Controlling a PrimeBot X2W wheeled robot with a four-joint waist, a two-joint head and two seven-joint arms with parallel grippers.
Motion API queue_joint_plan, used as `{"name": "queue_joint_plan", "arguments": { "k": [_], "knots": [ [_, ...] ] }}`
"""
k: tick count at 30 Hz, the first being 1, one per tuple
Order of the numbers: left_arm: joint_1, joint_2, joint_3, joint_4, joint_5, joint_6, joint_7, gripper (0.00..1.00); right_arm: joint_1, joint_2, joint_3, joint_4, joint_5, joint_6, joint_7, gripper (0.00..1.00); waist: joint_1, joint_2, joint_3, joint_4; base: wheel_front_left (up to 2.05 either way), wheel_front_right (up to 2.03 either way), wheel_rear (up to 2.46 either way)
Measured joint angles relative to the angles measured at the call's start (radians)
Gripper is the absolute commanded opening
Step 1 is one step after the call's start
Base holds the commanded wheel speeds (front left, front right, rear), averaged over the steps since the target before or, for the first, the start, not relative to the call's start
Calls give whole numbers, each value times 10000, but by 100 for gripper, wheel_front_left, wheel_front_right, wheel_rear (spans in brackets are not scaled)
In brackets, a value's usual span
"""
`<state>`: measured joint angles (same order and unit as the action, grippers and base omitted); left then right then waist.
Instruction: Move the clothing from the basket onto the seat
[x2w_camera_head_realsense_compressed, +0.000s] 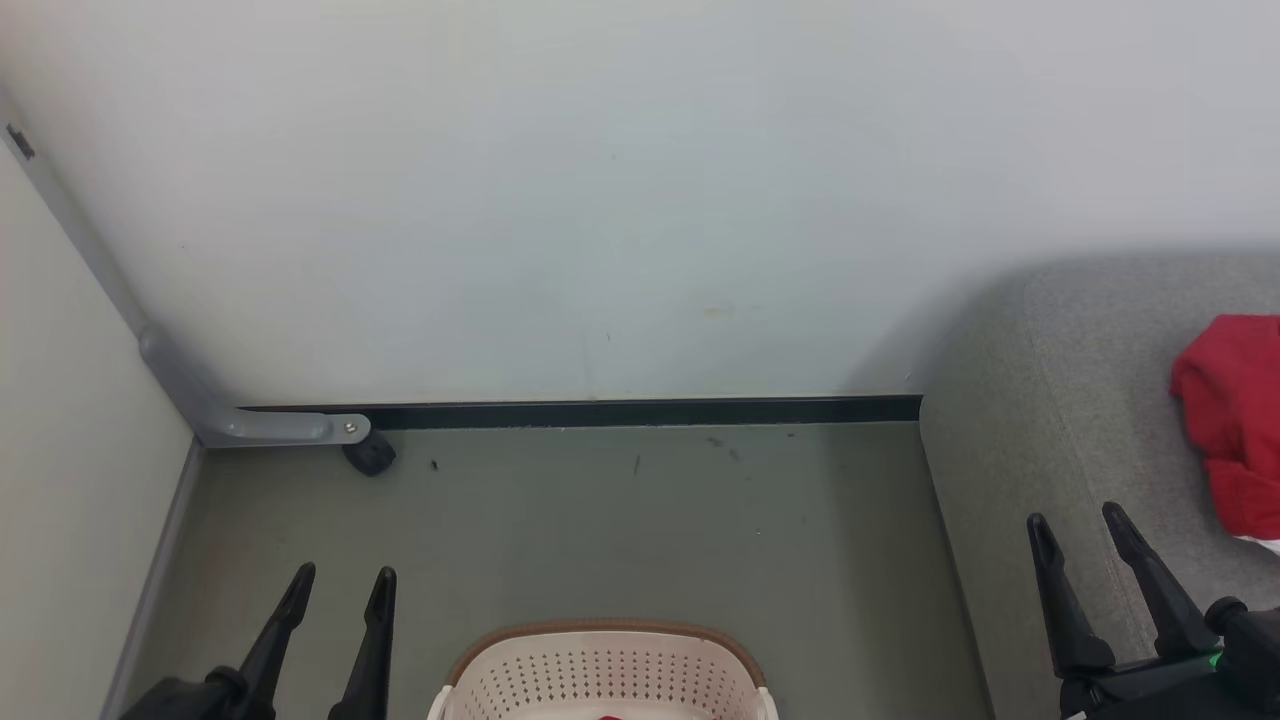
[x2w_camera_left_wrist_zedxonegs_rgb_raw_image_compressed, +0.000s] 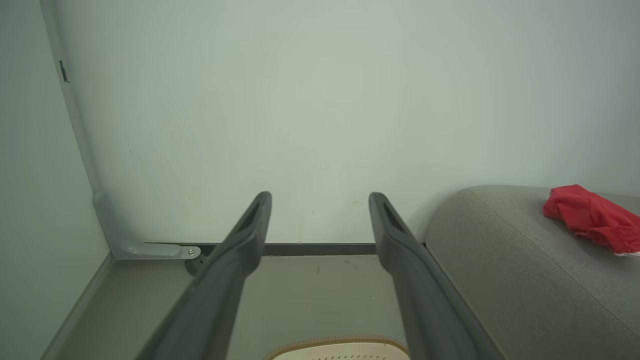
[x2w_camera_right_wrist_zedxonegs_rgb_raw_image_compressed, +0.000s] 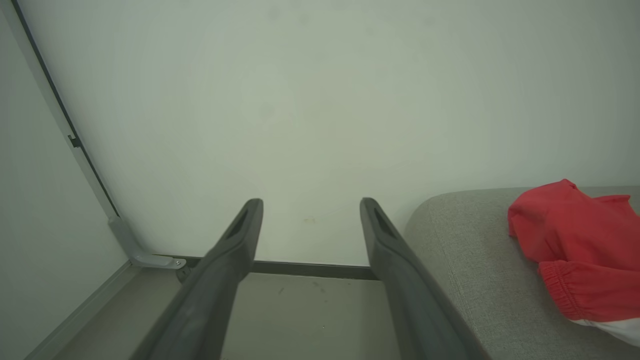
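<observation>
Clothing (x2w_camera_head_realsense_compressed: 1232, 420) on the seat (x2w_camera_head_realsense_compressed: 1040, 400) runs off-frame; basket (x2w_camera_head_realsense_compressed: 600, 672) half cut off; left pincer (x2w_camera_head_realsense_compressed: 345, 572), right pincer (x2w_camera_head_realsense_compressed: 1076, 514) both released.

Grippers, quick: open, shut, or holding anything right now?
Left gripper: open, holding nothing.
Right gripper: open, holding nothing.
</observation>
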<state>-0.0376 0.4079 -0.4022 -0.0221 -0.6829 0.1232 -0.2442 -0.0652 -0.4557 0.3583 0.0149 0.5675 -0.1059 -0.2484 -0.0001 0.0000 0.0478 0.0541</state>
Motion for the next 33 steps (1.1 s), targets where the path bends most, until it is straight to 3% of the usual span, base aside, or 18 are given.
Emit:
{"name": "queue_joint_plan", "arguments": {
  "k": [33],
  "knots": [
    [16,-556,550,-451,614,4,-48,100,11,617,-451,-736,-732,-42,-12,100,2,0,876,-222,0,0,0]
  ]
}}
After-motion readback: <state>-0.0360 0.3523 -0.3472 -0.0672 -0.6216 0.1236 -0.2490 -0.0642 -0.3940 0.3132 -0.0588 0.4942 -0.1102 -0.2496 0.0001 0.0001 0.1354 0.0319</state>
